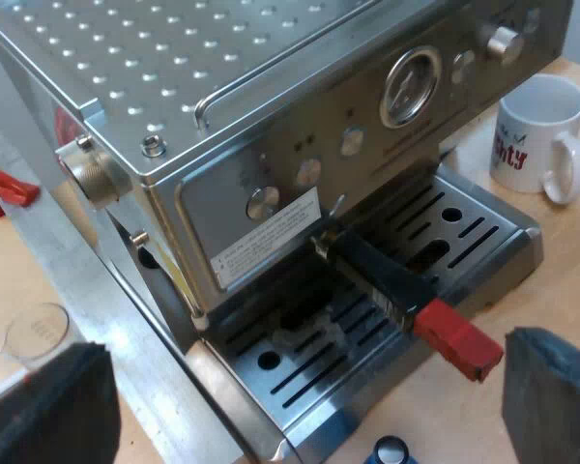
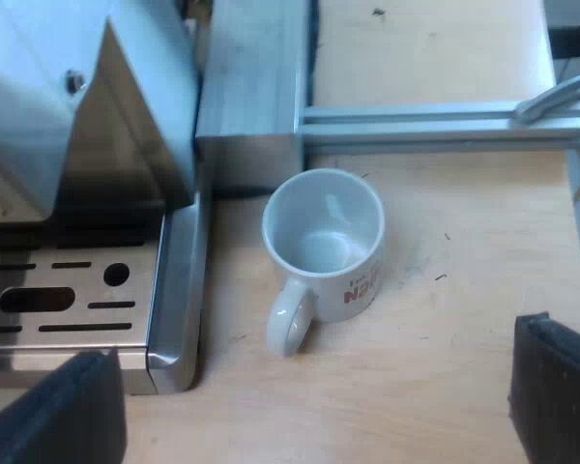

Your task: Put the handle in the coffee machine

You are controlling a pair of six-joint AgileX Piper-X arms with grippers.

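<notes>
The metal holder is locked into the front of the espresso machine (image 1: 271, 106). Its dark handle (image 1: 377, 275) sticks out over the drip tray (image 1: 483, 227) and ends in red (image 1: 454, 338). My left gripper (image 1: 304, 416) hovers open above the tray's outer edge, near the red end, with nothing between its fingers (image 1: 556, 396). My right gripper (image 2: 309, 406) hangs open above the wooden table, close to an empty white mug (image 2: 324, 237) that stands beside the drip tray (image 2: 174, 290). That mug (image 1: 536, 130) also stands at the machine's side in the left wrist view.
A blue tamper (image 1: 391, 451) stands on the table just beyond the tray's edge. A clear measuring glass (image 1: 37, 333) sits on the wood past a grey metal rail (image 1: 87, 290). Aluminium beams (image 2: 445, 121) run across the table beyond the mug.
</notes>
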